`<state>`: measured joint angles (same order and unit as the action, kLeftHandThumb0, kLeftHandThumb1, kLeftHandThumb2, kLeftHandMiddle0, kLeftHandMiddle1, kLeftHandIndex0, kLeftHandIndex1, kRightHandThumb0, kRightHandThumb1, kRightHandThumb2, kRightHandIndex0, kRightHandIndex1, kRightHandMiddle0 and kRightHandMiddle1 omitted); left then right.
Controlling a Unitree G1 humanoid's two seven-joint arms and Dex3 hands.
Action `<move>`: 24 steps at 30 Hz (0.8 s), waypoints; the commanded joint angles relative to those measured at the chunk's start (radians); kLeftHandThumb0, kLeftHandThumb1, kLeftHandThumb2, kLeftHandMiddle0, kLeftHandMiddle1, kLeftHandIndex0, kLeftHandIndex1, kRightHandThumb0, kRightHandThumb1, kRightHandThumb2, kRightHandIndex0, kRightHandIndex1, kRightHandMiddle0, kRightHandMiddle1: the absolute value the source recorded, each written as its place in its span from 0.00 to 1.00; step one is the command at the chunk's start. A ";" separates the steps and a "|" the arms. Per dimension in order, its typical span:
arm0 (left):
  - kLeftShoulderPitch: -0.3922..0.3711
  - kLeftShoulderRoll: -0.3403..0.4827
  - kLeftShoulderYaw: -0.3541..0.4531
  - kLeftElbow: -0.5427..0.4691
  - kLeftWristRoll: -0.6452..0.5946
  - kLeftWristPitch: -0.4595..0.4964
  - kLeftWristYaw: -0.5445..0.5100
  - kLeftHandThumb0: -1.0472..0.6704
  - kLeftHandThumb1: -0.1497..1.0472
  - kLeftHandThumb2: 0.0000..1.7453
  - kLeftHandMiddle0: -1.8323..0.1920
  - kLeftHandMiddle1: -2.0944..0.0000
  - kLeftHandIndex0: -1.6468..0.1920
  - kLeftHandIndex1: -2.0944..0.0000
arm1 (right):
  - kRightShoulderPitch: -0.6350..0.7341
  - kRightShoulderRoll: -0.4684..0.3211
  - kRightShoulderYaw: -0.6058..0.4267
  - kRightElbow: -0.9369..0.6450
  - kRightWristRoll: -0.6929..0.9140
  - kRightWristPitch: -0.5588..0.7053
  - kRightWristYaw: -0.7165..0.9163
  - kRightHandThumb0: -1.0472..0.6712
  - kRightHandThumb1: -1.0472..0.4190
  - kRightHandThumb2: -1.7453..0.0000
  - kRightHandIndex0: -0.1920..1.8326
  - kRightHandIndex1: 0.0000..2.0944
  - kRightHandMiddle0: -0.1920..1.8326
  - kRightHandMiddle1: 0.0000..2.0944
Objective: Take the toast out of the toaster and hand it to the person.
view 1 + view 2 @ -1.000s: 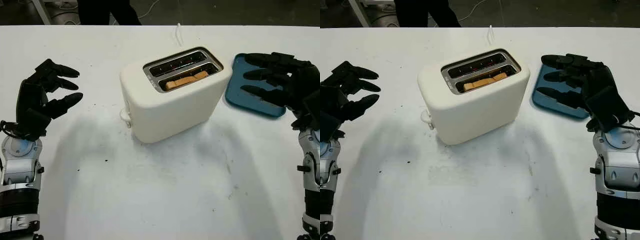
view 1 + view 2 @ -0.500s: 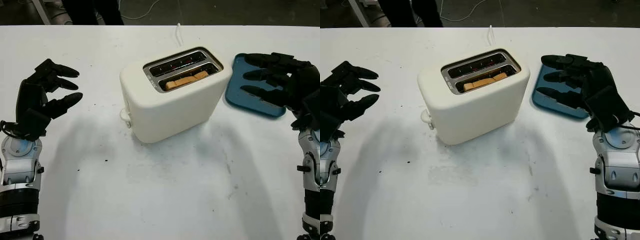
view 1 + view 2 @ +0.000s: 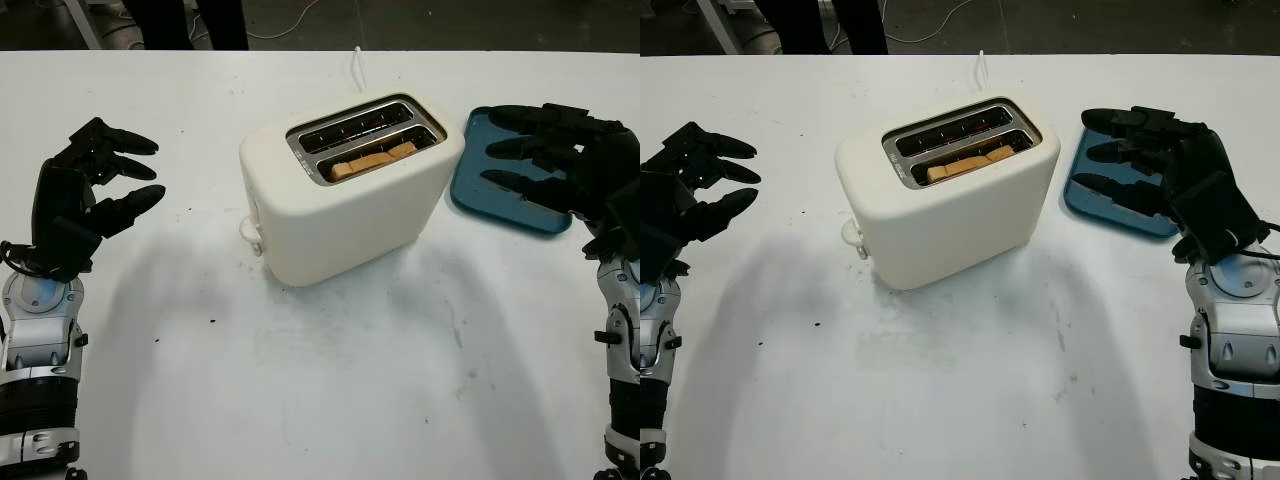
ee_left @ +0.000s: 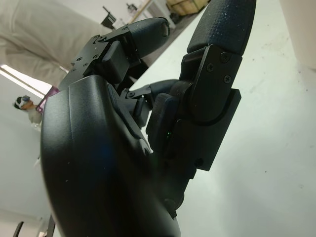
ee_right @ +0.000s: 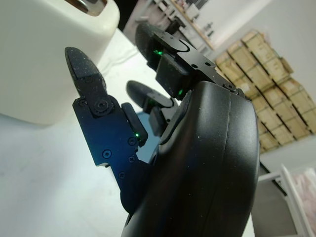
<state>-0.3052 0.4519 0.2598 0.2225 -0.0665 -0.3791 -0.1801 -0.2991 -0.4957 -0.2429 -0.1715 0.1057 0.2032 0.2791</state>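
- Nothing of the task is done yet: the toast (image 3: 372, 160) sits low in the near slot of the toaster (image 3: 345, 190), with just its top edge showing.
- My right hand (image 3: 560, 160) is open and holds nothing; it hovers over the blue tray (image 3: 478, 190), and the toaster is just beside its fingertips.
- My left hand (image 3: 85, 190) is open too, well apart from the toaster on its other side.
- A person (image 3: 185, 20) stands beyond the far edge of the table (image 3: 330, 380).
- Reaching in, gripping, lifting and handing over all remain.
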 commanded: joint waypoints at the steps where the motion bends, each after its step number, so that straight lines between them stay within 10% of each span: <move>1: 0.006 -0.002 0.007 -0.005 0.005 -0.014 0.010 0.00 0.89 0.05 0.67 0.39 0.66 0.45 | 0.013 0.003 -0.005 -0.003 0.003 0.004 -0.002 0.34 0.22 1.00 0.37 0.36 0.52 0.02; 24: 0.007 -0.002 0.010 -0.005 -0.002 -0.011 0.004 0.00 0.89 0.05 0.67 0.39 0.65 0.46 | 0.014 0.008 -0.005 -0.012 -0.002 0.012 -0.009 0.39 0.22 1.00 0.38 0.35 0.53 0.02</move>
<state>-0.3052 0.4479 0.2611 0.2225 -0.0678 -0.3791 -0.1807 -0.2989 -0.4955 -0.2428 -0.1716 0.1010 0.2033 0.2791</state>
